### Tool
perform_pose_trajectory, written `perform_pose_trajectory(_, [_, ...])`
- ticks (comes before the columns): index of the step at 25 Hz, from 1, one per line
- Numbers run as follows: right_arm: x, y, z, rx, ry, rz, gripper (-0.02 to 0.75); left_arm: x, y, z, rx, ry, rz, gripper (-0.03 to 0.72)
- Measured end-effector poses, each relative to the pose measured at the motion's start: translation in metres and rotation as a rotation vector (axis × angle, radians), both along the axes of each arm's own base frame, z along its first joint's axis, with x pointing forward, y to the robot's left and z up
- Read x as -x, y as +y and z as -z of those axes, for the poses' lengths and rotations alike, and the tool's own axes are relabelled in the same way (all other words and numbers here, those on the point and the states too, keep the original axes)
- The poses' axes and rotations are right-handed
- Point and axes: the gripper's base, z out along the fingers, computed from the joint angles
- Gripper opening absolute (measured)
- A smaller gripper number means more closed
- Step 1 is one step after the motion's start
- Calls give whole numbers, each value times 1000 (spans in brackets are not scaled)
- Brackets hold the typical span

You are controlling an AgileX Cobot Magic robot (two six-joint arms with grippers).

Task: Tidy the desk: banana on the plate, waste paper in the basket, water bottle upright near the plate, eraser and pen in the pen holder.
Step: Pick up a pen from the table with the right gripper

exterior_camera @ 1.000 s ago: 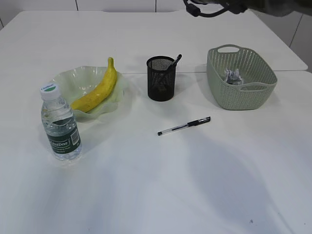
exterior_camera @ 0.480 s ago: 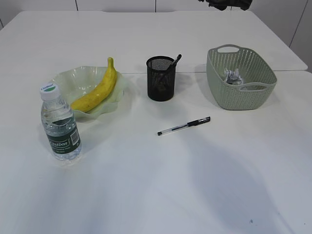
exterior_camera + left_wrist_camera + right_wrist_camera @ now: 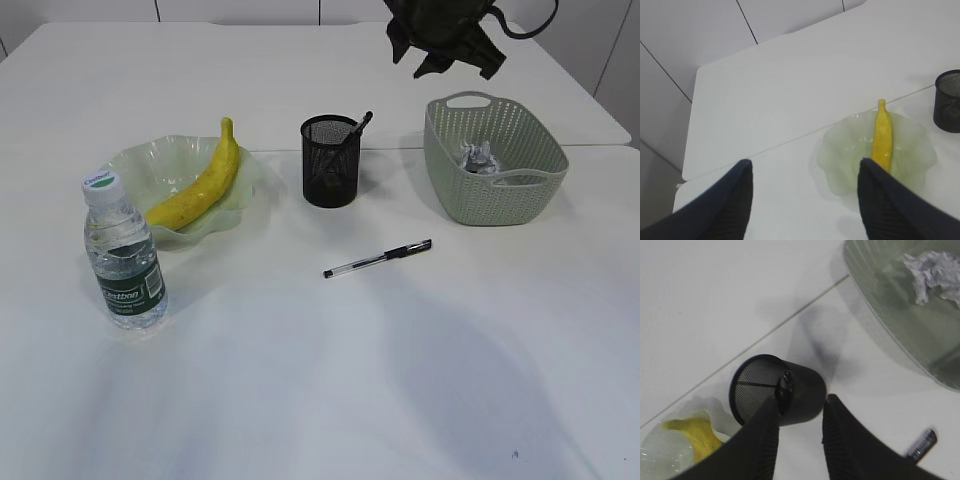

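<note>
**Desk inventory: one pen outstanding**

Left to right, you have: water bottle (image 3: 123, 253), upright beside the plate (image 3: 135, 165); banana (image 3: 200, 185) on that plate; left gripper (image 3: 805, 200), jaws wide and empty, back from the plate; pen holder (image 3: 330, 160), one pen inside; loose pen (image 3: 378, 258) on the table, in front of the holder; basket (image 3: 495, 160) with waste paper (image 3: 478, 155). Changed: right gripper (image 3: 799, 432), narrow and empty, has dropped back into view above the holder. Likely next: moving the right gripper over to the basket.
</note>
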Motion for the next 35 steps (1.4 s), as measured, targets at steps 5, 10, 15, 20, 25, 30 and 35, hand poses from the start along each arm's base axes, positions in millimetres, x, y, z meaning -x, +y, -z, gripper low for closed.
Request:
perform_pose_trajectory(5, [10, -4, 8, 30, 137, 30, 229, 1, 0, 2, 3, 19, -6, 466])
perform_pose_trajectory(10, [16, -2, 11, 1, 215, 37, 229, 1, 0, 2, 26, 28, -4, 466])
perform_pose_trajectory(15, [18, -1, 13, -27, 251, 60, 230, 2, 0, 4, 31, 54, -12, 466])
perform_pose_trajectory(20, [22, -3, 15, -28, 299, 96, 230, 4, 2, 8, 24, 103, -29, 466])
perform_pose_trajectory(25, [25, -2, 19, -71, 351, 160, 230, 5, 2, 10, 22, 127, -37, 466])
perform_pose_trajectory(30, [22, 3, 35, -112, 400, 188, 230, 5, 2, 11, 21, 128, -37, 466])
perform_pose_trajectory(35, [20, 7, 46, -145, 441, 193, 230, 5, 2, 11, 21, 128, -37, 466])
